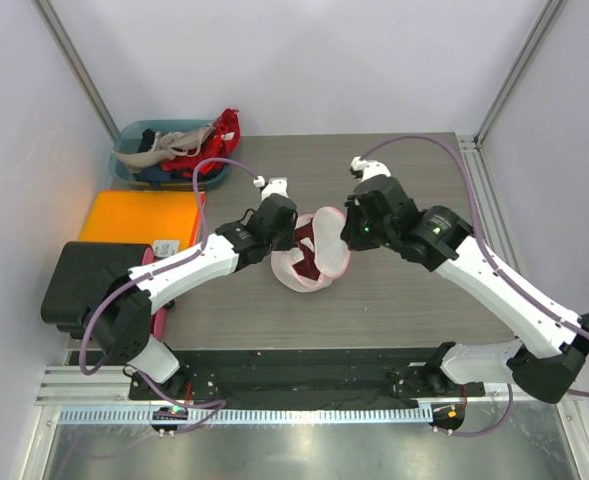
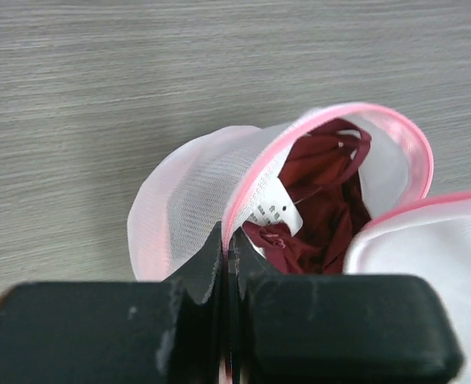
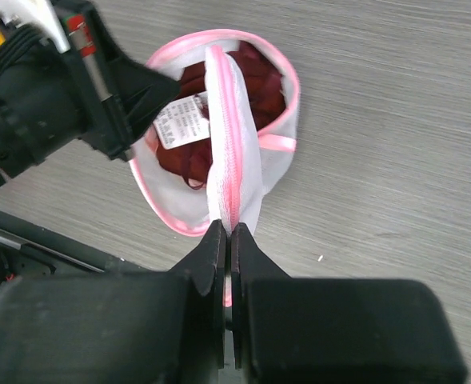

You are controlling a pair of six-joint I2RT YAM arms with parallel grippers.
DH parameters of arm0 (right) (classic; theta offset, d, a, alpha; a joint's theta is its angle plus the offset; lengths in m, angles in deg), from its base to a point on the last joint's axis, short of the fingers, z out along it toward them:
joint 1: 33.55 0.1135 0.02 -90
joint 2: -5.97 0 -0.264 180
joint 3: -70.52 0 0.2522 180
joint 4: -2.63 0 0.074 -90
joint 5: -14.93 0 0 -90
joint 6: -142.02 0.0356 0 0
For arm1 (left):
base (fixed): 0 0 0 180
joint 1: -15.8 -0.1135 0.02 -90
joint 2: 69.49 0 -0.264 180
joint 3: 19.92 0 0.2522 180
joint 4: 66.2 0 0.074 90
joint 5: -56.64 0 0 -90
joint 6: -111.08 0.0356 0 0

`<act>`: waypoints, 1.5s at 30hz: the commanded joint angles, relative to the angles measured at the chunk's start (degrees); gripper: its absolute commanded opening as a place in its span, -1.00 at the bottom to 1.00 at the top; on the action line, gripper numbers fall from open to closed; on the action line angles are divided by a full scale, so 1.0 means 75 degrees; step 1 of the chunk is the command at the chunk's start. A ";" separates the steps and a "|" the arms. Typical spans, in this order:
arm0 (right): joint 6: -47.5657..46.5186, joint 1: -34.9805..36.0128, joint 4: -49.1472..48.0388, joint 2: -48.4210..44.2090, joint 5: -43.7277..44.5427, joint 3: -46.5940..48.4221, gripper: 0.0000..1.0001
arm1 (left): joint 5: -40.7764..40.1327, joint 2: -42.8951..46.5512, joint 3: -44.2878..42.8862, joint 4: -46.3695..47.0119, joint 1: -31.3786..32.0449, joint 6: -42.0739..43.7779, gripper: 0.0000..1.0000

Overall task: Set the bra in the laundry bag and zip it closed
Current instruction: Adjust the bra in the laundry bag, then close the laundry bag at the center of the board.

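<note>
The laundry bag (image 1: 311, 258) lies at the centre of the tabletop (image 1: 424, 300), between the two arms, with its zip unfastened and its mouth open. The bra (image 2: 327, 196), dark red with a white label, sits inside the mesh shell and is visible through the opening. The left claw (image 2: 226, 238) has its fingers together, pinching the pink-trimmed rim on the left side of the bag. The right claw (image 3: 226, 234) likewise has its fingers together, clamped on the pink-edged mesh flap, which appears edge-on in the right wrist view and stands above the opening. The two claws grip opposite sides of the bag and are near one another without touching. At the far-left corner of the tabletop a teal bin (image 1: 126, 172) holds assorted garments. Just in front of it lies a flat orange item (image 1: 139, 218), and a black box (image 1: 84, 280) sits nearer the base of the left arm.
</note>
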 commanded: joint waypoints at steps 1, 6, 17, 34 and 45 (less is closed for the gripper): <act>0.0515 0.0865 -0.0153 0.0480 0.1419 0.0710 -0.96 | -0.0119 -0.0067 0.0038 0.0651 -0.0052 -0.0341 -1.00; 0.0515 0.1054 0.0292 0.0623 0.2368 0.0817 -0.96 | -0.0049 0.0282 0.0201 0.0581 -0.0075 -0.0353 -0.44; 0.0621 0.1054 0.0340 0.0435 0.2312 0.0922 -0.93 | 0.0196 0.4150 0.2615 0.2453 0.0390 0.0817 0.13; 0.1159 0.1043 0.0106 0.0224 0.1680 0.0852 -0.91 | -0.1946 0.2033 0.2606 0.5996 0.3757 0.4884 0.50; 0.1195 0.1043 0.0082 -0.0068 0.1631 0.0700 -0.81 | -0.2828 0.0986 0.1162 0.4638 0.3524 0.4513 -0.67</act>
